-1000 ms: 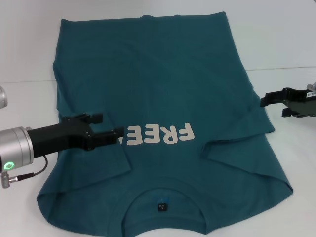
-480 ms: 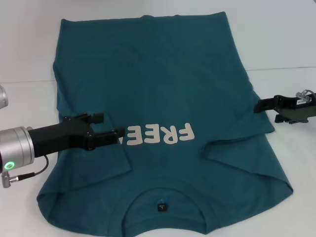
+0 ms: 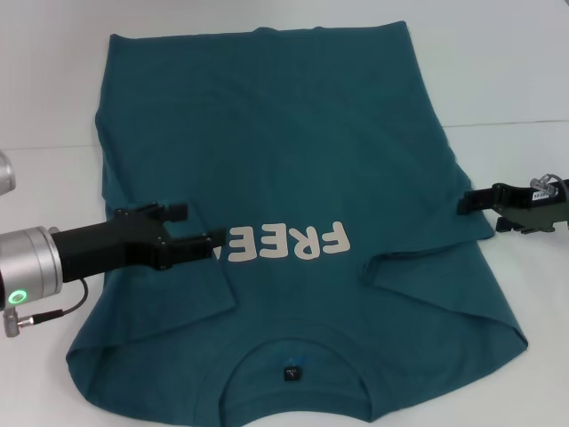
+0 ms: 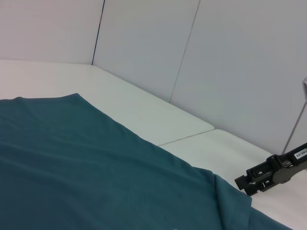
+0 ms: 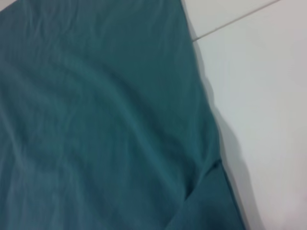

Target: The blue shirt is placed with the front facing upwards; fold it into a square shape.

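The blue shirt (image 3: 293, 151) lies flat on the white table, collar at the near edge, with the white "FREE" print (image 3: 289, 242) facing up. Both sleeves lie folded in over the body. My left gripper (image 3: 197, 225) hangs open just over the shirt at the left end of the print, holding nothing. Off the shirt's right edge, at sleeve height, my right gripper (image 3: 482, 213) is open and points toward the cloth. The left wrist view shows the shirt (image 4: 72, 163) with the right gripper (image 4: 254, 179) beyond it. In the right wrist view the shirt's edge (image 5: 96, 105) lies on the table.
The white table (image 3: 498, 71) has a seam line running across it at the right. Grey wall panels (image 4: 144, 43) stand behind the table's far edge.
My right gripper has moved left and a little nearer, up to the shirt's right edge. The left gripper and the shirt have not moved.
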Controlling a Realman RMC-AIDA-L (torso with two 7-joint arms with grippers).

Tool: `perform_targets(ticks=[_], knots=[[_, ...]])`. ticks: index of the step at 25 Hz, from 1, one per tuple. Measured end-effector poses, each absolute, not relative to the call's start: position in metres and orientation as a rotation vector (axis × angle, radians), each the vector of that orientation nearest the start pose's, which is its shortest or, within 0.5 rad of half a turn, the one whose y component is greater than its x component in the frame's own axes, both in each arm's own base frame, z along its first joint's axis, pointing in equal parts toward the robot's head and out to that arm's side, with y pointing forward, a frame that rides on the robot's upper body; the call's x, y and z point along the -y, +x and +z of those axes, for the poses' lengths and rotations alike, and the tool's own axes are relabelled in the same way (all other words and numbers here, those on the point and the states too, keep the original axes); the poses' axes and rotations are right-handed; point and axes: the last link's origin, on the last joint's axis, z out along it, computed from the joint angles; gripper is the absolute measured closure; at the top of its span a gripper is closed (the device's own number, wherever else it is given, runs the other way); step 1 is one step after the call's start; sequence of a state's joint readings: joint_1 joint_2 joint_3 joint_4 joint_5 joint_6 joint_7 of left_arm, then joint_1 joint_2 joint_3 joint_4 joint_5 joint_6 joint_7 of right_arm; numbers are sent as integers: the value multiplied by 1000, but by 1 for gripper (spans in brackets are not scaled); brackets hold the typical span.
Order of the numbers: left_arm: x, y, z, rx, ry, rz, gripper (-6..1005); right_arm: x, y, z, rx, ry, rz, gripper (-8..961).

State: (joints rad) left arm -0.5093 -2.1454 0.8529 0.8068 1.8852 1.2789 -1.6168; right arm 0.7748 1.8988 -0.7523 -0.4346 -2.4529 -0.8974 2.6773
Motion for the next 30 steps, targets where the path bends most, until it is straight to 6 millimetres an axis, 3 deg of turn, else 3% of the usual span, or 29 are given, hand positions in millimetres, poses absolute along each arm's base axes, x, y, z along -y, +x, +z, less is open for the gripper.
perform_targets(ticks=[14, 17, 28, 30], knots=[[-363, -243, -10, 801, -2515, -665, 138, -430, 321, 39, -1777, -1728, 228, 294], [-363, -243, -10, 801, -2515, -665, 137, -430, 320, 38, -1769, -1736, 244, 551], [-362, -243, -10, 804, -2512, -665, 137, -435, 308, 33, -1740, -1782, 304, 924], [-362, -243, -9, 803, -2512, -666, 137, -437, 305, 34, -1737, -1781, 325, 924]])
